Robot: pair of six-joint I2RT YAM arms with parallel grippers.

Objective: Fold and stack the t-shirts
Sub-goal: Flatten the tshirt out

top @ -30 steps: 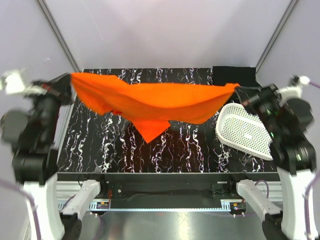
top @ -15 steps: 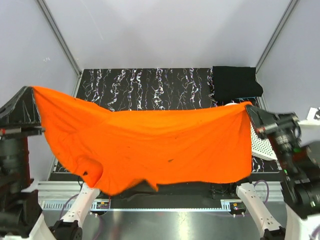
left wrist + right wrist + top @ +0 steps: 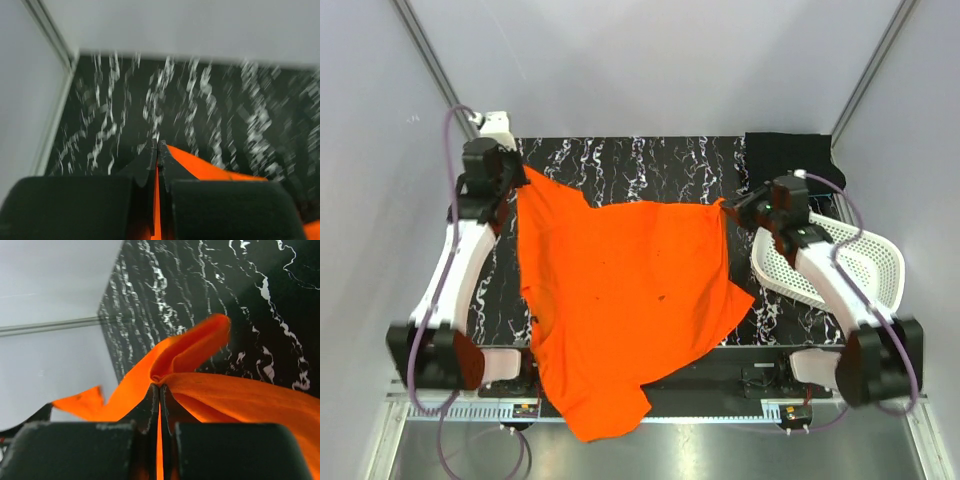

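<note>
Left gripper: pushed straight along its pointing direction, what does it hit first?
The left gripper, shut on the orange t-shirt corner, would likely meet the back wall first; the bare marbled tabletop lies below. The view is blurred, so depth is unsure.

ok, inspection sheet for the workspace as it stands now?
Surface: black marbled table, largely covered by cloth.
Job's things: orange t-shirt spread out, near end hanging over the table's near edge; black t-shirt at the far right corner.
Clutter: white perforated basket, tipped, at the right edge.
Hands: left hand and right hand each shut on a far corner of the orange t-shirt.
Cables: purple cables, one loop per side.
Surroundings: grey walls, metal frame posts; nothing else seen.
</note>
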